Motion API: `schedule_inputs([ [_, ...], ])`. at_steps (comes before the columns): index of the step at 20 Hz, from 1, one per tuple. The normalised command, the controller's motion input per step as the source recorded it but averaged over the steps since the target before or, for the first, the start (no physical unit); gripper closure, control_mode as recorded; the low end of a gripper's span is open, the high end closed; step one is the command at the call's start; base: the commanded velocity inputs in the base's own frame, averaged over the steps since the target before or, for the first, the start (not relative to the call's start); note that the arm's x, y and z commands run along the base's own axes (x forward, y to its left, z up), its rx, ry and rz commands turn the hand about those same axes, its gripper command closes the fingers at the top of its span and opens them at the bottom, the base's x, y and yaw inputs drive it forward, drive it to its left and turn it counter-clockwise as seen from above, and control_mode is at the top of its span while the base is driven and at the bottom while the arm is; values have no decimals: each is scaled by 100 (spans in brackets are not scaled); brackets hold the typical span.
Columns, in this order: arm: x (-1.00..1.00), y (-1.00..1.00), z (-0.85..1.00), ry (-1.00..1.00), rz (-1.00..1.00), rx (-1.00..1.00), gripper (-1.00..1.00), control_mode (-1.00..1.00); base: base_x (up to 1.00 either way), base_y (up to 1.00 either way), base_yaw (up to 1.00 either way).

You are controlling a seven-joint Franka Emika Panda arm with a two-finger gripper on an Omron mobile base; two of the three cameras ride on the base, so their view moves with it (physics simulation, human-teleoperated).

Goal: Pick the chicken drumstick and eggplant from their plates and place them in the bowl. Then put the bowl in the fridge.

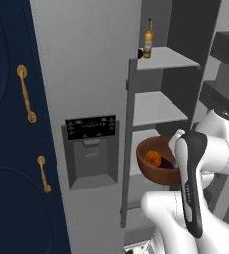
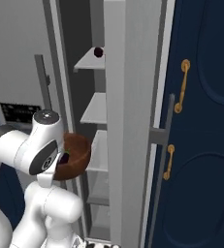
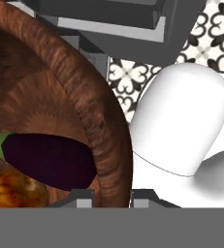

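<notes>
The dark reddish-brown bowl (image 1: 152, 172) (image 2: 77, 154) (image 3: 87, 99) hangs in the air in front of the open fridge (image 1: 88, 74), level with a middle shelf (image 1: 155, 110). Inside it lie the orange-brown chicken drumstick (image 1: 151, 158) (image 3: 11, 191) and the dark purple eggplant (image 3: 48, 160) (image 2: 65, 156), side by side. My gripper (image 3: 112, 198) is shut on the bowl's rim, one finger inside and one outside. The plates are out of view.
A bottle (image 1: 147, 38) and a small dark item (image 2: 98, 51) stand on the fridge's top shelf. Navy cabinets with gold handles (image 1: 7, 149) (image 2: 200, 145) flank the fridge. The fridge's open right door (image 2: 128, 121) stands edge-on beside the shelves. Patterned floor tiles (image 3: 133, 72) lie below.
</notes>
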Motion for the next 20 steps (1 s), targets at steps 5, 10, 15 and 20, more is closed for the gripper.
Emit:
schedule_inputs([
  [5, 0, 0, 0, 0, 0, 0, 100, 100, 18, -13, 0],
  [10, 4, -4, -2, 0, -3, -6, 100, -100, 2, 0, 0],
  [15, 34, -28, 7, -8, -20, -15, 100, -100, 0, 0, 0],
  [20, 72, -11, 24, -10, 0, -1, 100, -100, 0, 0, 0],
])
